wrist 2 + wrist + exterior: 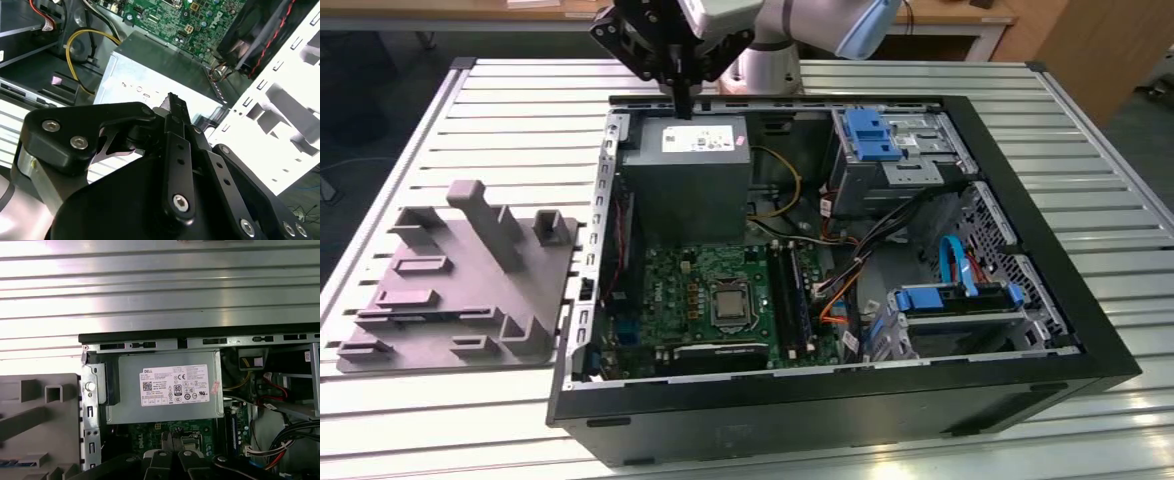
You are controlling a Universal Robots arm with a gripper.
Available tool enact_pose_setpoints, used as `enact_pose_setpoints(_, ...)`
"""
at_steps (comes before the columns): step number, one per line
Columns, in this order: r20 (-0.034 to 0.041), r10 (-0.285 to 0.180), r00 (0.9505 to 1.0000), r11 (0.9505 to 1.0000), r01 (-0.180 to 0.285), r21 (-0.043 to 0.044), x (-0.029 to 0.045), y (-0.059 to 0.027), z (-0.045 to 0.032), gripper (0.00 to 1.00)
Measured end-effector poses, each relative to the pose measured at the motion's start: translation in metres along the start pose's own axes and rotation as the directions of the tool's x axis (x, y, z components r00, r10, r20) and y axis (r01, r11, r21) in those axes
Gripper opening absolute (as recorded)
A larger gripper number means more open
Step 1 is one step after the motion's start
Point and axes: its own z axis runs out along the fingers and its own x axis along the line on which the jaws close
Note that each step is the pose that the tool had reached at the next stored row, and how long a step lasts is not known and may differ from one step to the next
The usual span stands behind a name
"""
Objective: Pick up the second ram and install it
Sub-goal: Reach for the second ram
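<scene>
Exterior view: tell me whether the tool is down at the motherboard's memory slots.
No, the tool hangs over the grey power supply, well clear of the memory slots.

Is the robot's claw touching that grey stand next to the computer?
Apart. In the exterior view the gripper hangs over the case's far edge, while the stand sits well off to the exterior view's left.

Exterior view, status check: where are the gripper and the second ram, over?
Gripper jaws shut, hovering above the power supply. Bluish strip on the grey fixture looks like the second ram, untouched. Cables lie beside the memory slots.
</scene>
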Motion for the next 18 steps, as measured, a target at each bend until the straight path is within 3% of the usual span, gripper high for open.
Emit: enact_pose_setpoints(18, 0.0001, 0.000, 1.0000, 1.0000, 0.000, 0.0000, 0.0296, -0.0022, -0.0008, 0.10)
